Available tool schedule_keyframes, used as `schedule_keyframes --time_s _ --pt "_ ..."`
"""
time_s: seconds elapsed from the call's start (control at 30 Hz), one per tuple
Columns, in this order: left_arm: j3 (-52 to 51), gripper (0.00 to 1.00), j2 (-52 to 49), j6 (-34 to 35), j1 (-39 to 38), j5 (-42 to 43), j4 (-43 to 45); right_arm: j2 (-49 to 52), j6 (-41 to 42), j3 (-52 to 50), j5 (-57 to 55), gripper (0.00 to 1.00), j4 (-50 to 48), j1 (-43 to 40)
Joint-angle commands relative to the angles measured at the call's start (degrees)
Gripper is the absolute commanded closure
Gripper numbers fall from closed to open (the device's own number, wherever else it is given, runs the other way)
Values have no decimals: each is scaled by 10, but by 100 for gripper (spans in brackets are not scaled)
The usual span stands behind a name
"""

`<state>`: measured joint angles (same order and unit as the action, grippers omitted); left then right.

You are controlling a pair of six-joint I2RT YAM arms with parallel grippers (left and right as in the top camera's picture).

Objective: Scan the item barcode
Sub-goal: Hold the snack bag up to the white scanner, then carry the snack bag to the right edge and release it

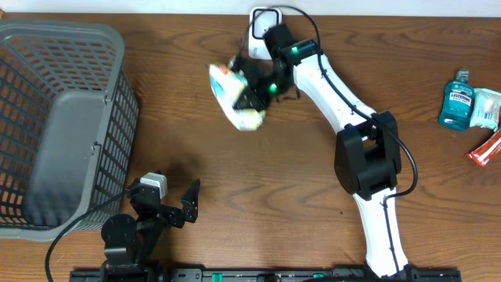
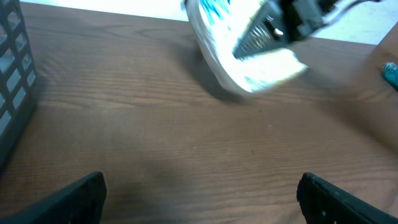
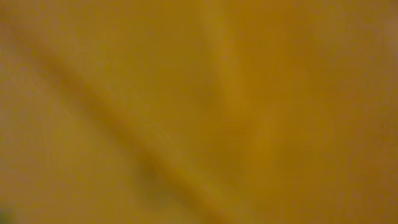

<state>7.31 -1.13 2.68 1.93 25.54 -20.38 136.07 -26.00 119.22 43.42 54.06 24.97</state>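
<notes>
The item, a white packet with blue print point(image 1: 235, 95), hangs tilted above the table at the back centre. My right gripper point(image 1: 257, 88) is shut on its right side. Just behind it stands a white scanner point(image 1: 264, 23). The left wrist view shows the same packet point(image 2: 249, 56) held by the right gripper point(image 2: 277, 28). No barcode is readable. The right wrist view is filled with a yellow-orange blur. My left gripper point(image 1: 174, 205) rests near the front left, open and holding nothing, its fingers point(image 2: 74, 199) wide apart over bare wood.
A grey plastic basket point(image 1: 117, 117) takes up the left side, and its wall point(image 2: 12, 81) shows in the left wrist view. At the right edge lie a blue mouthwash bottle point(image 1: 456, 98), a pale packet point(image 1: 487, 108) and a red tube point(image 1: 485, 149).
</notes>
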Motion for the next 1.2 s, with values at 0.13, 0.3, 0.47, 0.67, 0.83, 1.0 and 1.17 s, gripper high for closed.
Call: schedule_keyframes --time_s 0.13,0.3,0.47,0.67,0.83,1.0,1.17 --pt "-8 2 1 -9 1 -1 -10 3 7 12 -235 99 -202 2" --pt "-8 2 1 -9 1 -1 -10 6 -8 12 -304 99 -325 -2" --pt "-8 2 1 -9 1 -1 -10 15 -9 12 -313 99 -426 -19" --pt "-8 2 1 -9 1 -1 -10 39 -9 17 -315 99 -491 -30" --pt "-8 2 1 -9 1 -1 -10 66 -9 26 -335 99 -523 -29" --pt "-8 2 1 -9 1 -1 -10 70 -5 27 -337 99 -526 -25" --pt "-8 2 1 -9 1 -1 -10 70 23 55 -344 99 -501 -26"
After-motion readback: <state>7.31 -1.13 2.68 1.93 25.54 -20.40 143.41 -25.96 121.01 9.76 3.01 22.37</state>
